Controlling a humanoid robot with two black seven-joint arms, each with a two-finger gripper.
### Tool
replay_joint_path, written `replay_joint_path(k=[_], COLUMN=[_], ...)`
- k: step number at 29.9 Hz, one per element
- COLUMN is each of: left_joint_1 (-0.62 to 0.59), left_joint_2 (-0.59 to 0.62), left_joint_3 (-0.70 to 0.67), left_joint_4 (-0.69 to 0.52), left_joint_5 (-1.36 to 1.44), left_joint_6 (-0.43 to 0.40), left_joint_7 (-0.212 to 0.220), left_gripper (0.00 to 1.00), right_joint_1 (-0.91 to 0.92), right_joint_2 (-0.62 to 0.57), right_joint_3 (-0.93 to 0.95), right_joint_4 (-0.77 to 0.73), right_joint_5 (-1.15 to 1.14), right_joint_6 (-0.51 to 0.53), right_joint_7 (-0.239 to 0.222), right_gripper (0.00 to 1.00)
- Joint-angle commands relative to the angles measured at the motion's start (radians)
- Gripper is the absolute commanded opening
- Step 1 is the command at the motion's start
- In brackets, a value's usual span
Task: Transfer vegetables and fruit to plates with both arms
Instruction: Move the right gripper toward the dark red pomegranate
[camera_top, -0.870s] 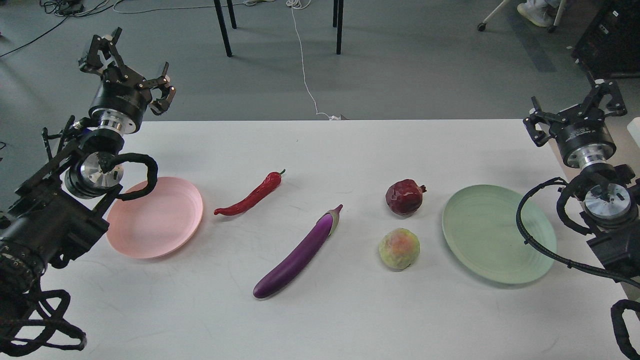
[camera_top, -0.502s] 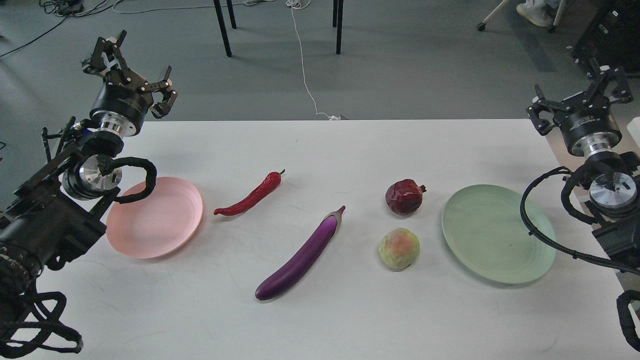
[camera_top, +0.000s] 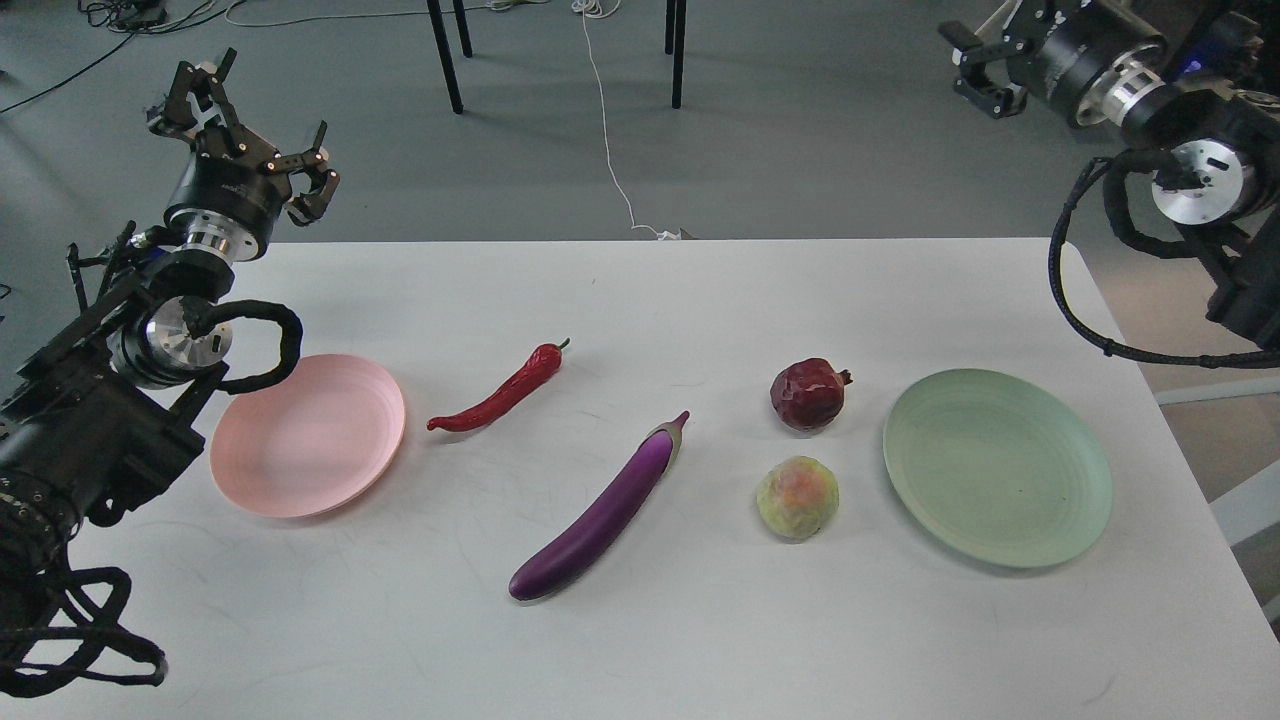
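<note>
On the white table lie a red chili (camera_top: 497, 398), a purple eggplant (camera_top: 600, 510), a dark red pomegranate (camera_top: 808, 394) and a bumpy yellow-green fruit (camera_top: 797, 497). An empty pink plate (camera_top: 308, 435) sits at the left and an empty mint green plate (camera_top: 997, 466) at the right. My left gripper (camera_top: 250, 125) is open and empty, raised beyond the table's far left corner, behind the pink plate. My right gripper (camera_top: 985, 60) is open and empty, high at the top right, beyond the table's far edge and well away from the green plate.
The table's far edge (camera_top: 640, 241) and right edge (camera_top: 1170, 420) border grey floor. Dark furniture legs (camera_top: 445, 55) and a white cable (camera_top: 607, 130) lie on the floor behind. My left arm's cables (camera_top: 260, 350) hang by the pink plate's left rim.
</note>
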Motion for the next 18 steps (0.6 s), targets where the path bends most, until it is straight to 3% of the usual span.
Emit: replay_joint_path(k=[1,8,18], left_joint_1=[0.004,0.005,0.013], left_joint_2=[0.004,0.005,0.008], left_joint_3=[-0.002,-0.002,-0.002], left_joint_4=[-0.01,-0.01,-0.01], left_joint_5=[-0.008,-0.009,-0.009], left_joint_6=[-0.001,0.001,-0.001], left_joint_7=[-0.008,-0.008,-0.011], left_gripper=[0.98,0.98,0.98], right_joint_1=[0.059,0.167,0.191], right_joint_2=[0.02,0.104,0.257], right_joint_3=[-0.116,-0.43,-0.774], right_joint_4=[0.085,0.2,0.199], right_joint_5=[-0.21,-0.679,-0.93], right_joint_6=[0.0,0.0,0.0], right_joint_7=[0.002,0.007,0.026], right_gripper=[0.99,0.99,0.97])
